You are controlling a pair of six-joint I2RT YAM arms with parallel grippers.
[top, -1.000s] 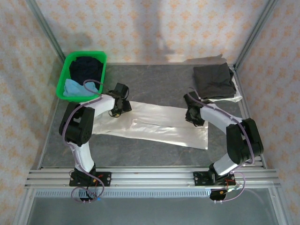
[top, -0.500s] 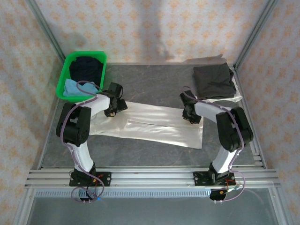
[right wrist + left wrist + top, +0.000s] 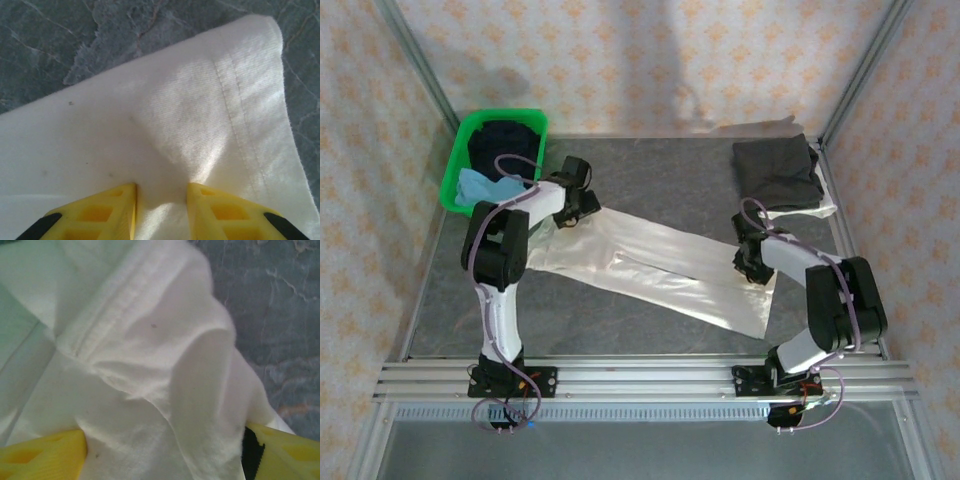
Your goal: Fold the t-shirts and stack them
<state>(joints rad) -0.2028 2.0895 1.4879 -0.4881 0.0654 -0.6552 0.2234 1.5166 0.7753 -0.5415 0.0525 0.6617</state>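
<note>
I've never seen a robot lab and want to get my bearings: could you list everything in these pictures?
white shirt: one, off-white, stretched slantwise across the table's middle
grey shirt: one, dark grey, folded, far right corner
white cloth: one, edge peeking from under the grey shirt
basket: one, green, far left corner
navy shirt: one, dark navy, in the basket
blue shirt: one, light blue, in the basket's near side
table: one, grey stone pattern
left arm: one, white and black, jaws open at the white shirt's left end
right arm: one, white and black, jaws part open at its right end
</note>
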